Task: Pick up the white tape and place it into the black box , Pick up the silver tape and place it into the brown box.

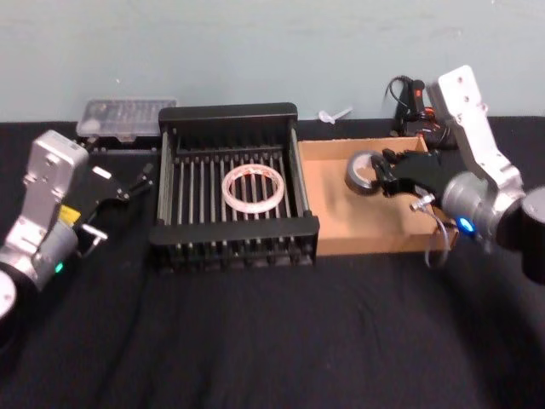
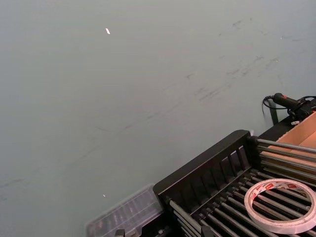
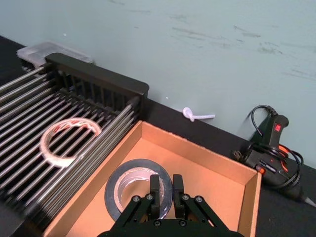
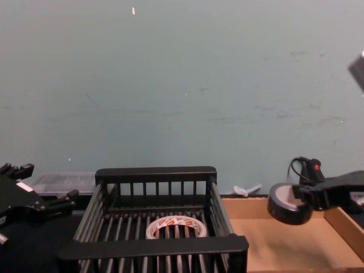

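Note:
The white tape (image 1: 252, 189) (image 2: 281, 205) (image 3: 66, 140) (image 4: 174, 227) lies flat on the barred floor of the black box (image 1: 228, 112) (image 2: 202, 165) (image 3: 98, 74) (image 4: 154, 173). My right gripper (image 1: 381, 175) (image 3: 164, 185) (image 4: 305, 199) is shut on the wall of the silver tape (image 1: 358, 175) (image 3: 121, 180) (image 4: 282, 205). It holds the roll tilted, a little above the floor of the brown box (image 1: 358, 221) (image 3: 207, 173) (image 4: 267, 239), near the box's middle. My left gripper (image 1: 128, 183) (image 4: 51, 202) rests open and holding nothing, left of the black box.
A clear plastic case (image 1: 126, 115) (image 2: 123, 215) sits behind the black box at the back left. A black tool with a red switch and cable (image 1: 413, 98) (image 3: 271, 143) lies behind the brown box. A small white piece (image 1: 336, 113) (image 3: 197, 116) lies by the wall.

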